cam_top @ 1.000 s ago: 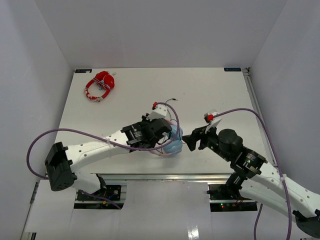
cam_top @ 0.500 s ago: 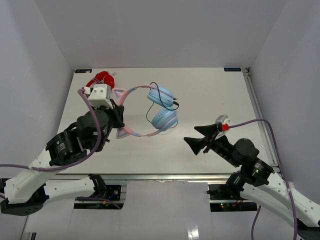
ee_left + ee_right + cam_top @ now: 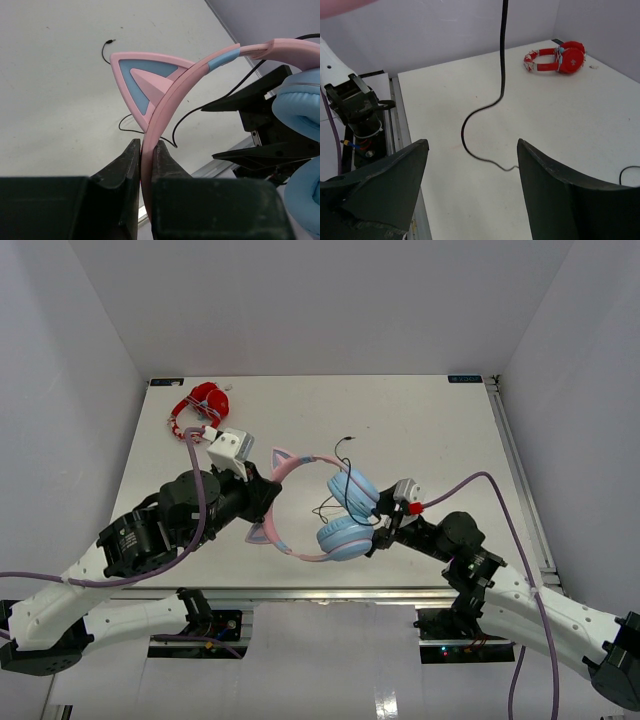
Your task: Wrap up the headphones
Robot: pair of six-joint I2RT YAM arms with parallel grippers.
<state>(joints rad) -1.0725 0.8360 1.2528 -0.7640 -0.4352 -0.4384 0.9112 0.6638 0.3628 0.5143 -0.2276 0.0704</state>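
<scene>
My left gripper (image 3: 148,150) is clamped on the pink headband of the headphones (image 3: 345,537), the two fingers pressed flat against either side of the band just below one cat ear. In the top view my left arm comes up from the lower left of the frame, elbow bent, the wrist angled toward the middle of the table (image 3: 400,410). The band arcs from my fingers across to the two light blue ear cups, which sit right of centre in that view, one above the other.

My right arm reaches in from the lower right of the frame, forearm low and pointing up and left, and my right gripper (image 3: 383,530) sits just beside the lower ear cup. Its fingers are spread wide with nothing pinched between them (whether a finger touches the cup I cannot tell). In the right wrist view the thin black cable (image 3: 503,60) drops from the top edge of the frame, curls on the white surface and runs off toward the right, beyond my open fingers and not held by them.

The red-and-white headphones (image 3: 203,405) lie on the table in the upper left of the top view, well apart from both of my grippers.
</scene>
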